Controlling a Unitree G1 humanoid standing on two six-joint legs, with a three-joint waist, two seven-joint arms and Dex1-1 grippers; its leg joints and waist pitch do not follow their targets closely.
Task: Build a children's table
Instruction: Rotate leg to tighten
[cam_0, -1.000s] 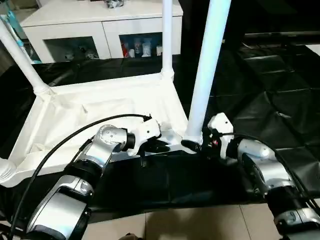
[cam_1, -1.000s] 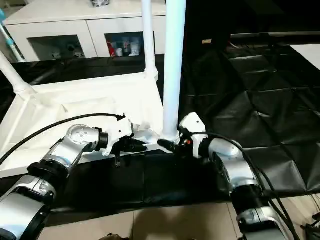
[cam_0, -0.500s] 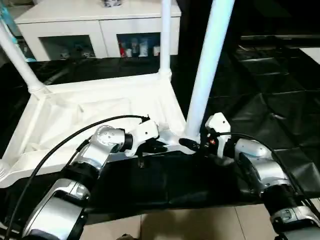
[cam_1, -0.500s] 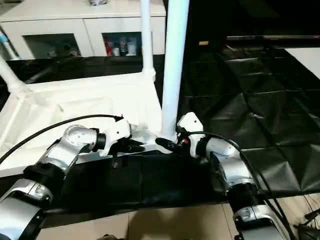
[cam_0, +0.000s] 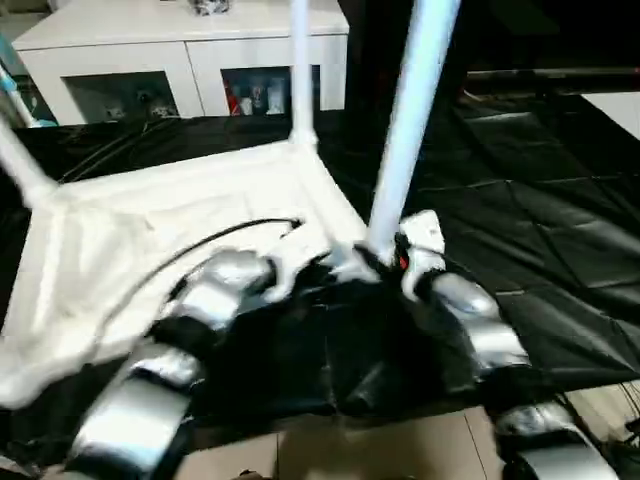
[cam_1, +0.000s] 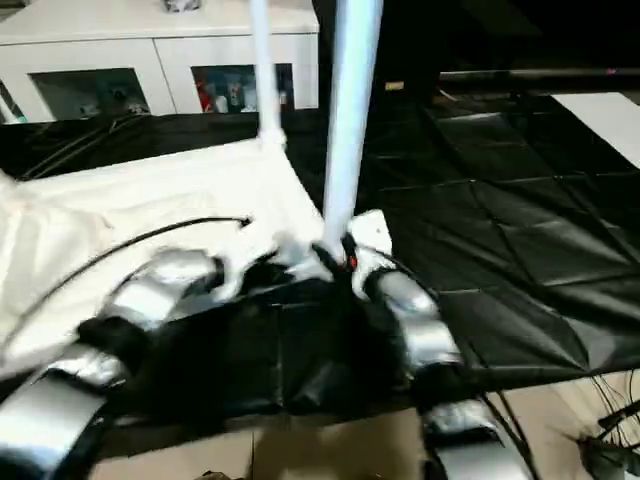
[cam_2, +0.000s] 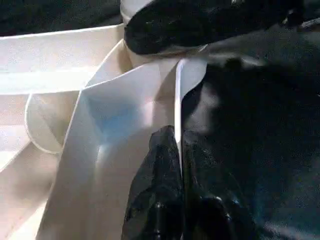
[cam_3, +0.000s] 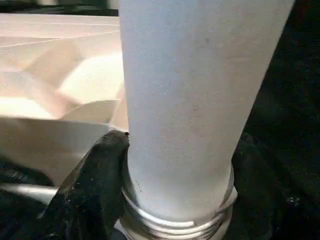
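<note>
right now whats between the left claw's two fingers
A thin white edge wall of the tabletop, pinched between the left claw's black fingers, seen in the left wrist view.

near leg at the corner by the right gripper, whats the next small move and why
Probably turn the near leg a little further into its corner socket. The right gripper clasps its base, where a threaded ring is exposed above the socket, so it looks not fully seated. The left gripper pinches the tabletop rim, bracing it.
</note>
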